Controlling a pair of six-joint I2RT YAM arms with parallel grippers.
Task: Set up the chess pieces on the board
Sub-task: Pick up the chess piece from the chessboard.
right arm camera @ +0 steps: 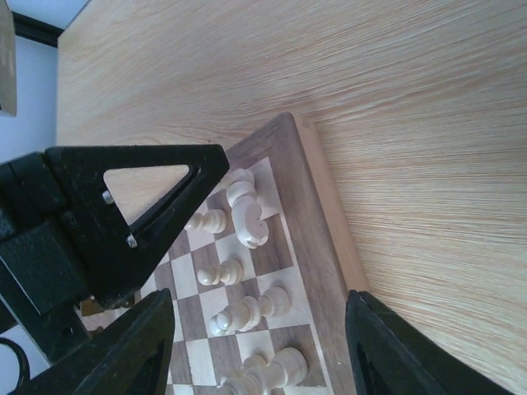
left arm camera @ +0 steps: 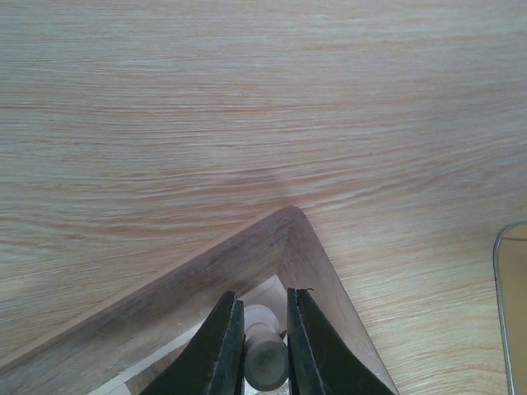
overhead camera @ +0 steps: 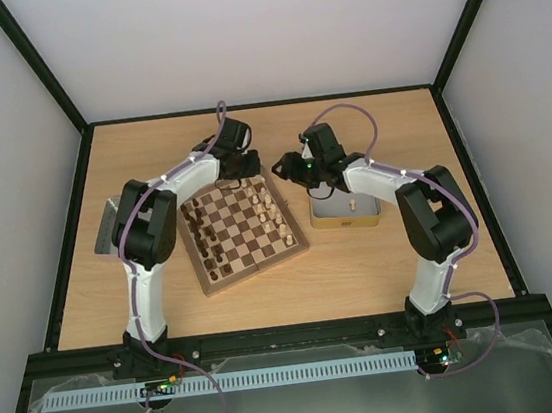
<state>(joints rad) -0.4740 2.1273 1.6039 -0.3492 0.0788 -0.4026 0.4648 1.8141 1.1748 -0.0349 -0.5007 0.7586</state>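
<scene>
The board (overhead camera: 244,233) lies at the table's middle, with dark pieces (overhead camera: 206,243) along its left side and cream pieces (overhead camera: 275,212) along its right. My left gripper (overhead camera: 248,173) is over the board's far right corner, shut on a cream piece (left arm camera: 265,358) standing on the corner square inside the board's border (left arm camera: 206,263). My right gripper (right arm camera: 259,346) is open and empty, hovering above the cream pieces (right arm camera: 247,309) by the board's right border (right arm camera: 317,247). The left gripper's black finger (right arm camera: 156,206) shows in the right wrist view beside the corner piece (right arm camera: 241,177).
A metal tin (overhead camera: 346,216) stands just right of the board with one cream piece (overhead camera: 353,201) in it; its rim shows in the left wrist view (left arm camera: 504,304). A second tin (overhead camera: 107,227) lies left of the board, partly behind the left arm.
</scene>
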